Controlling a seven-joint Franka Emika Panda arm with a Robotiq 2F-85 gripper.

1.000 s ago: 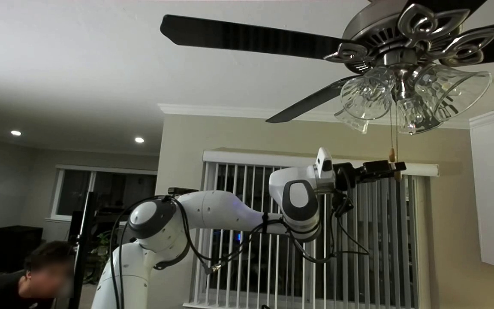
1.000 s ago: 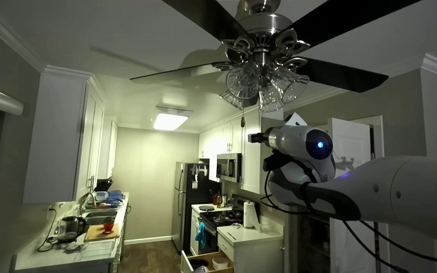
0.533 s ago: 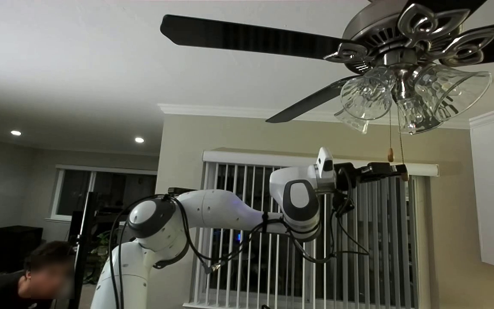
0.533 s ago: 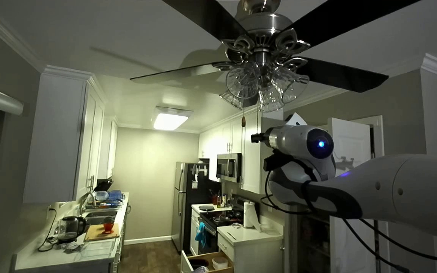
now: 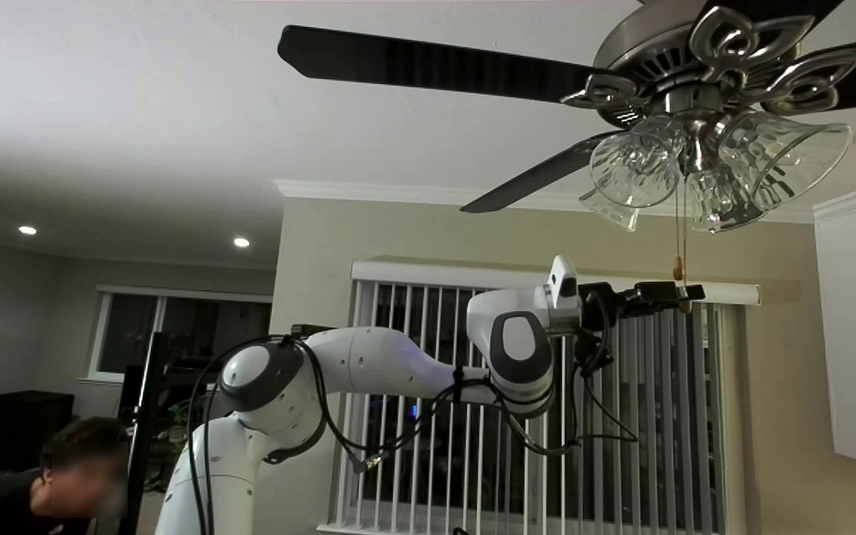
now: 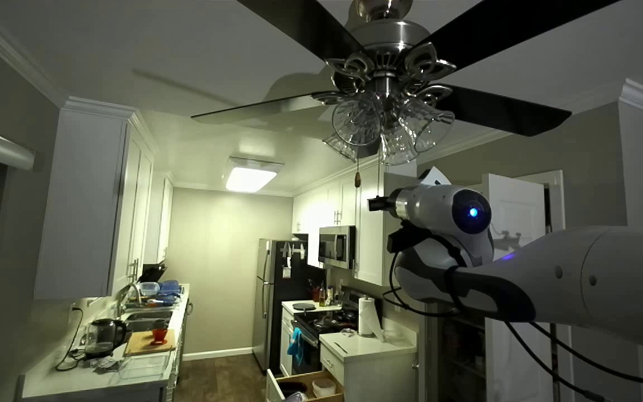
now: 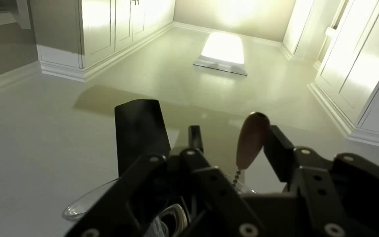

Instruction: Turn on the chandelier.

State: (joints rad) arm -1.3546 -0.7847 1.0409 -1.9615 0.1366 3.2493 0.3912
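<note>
In the wrist view, which stands upside down, the gripper has its jaws spread, the gap plainly wider than the brown knob showing between the two fingers. The knob is right by the finger on the picture's right; whether it touches the pad cannot be told. The opposite finger stands clear of it. A beaded chain runs from the knob, and behind are a dark blade and a glowing ceiling light.

In an exterior view, the chandelier is at the upper right, above the gripper, its glass shades unlit. Two chains hang from it: one ends in an upper knob just above the fingers; the other passes the fingertips, with a knob showing just under them. The arm stretches across in front of blinds.

In an exterior view, a fridge stands well beyond the gripper. The upper knob hangs higher than the fingertips; the jaws' gap cannot be made out here.
</note>
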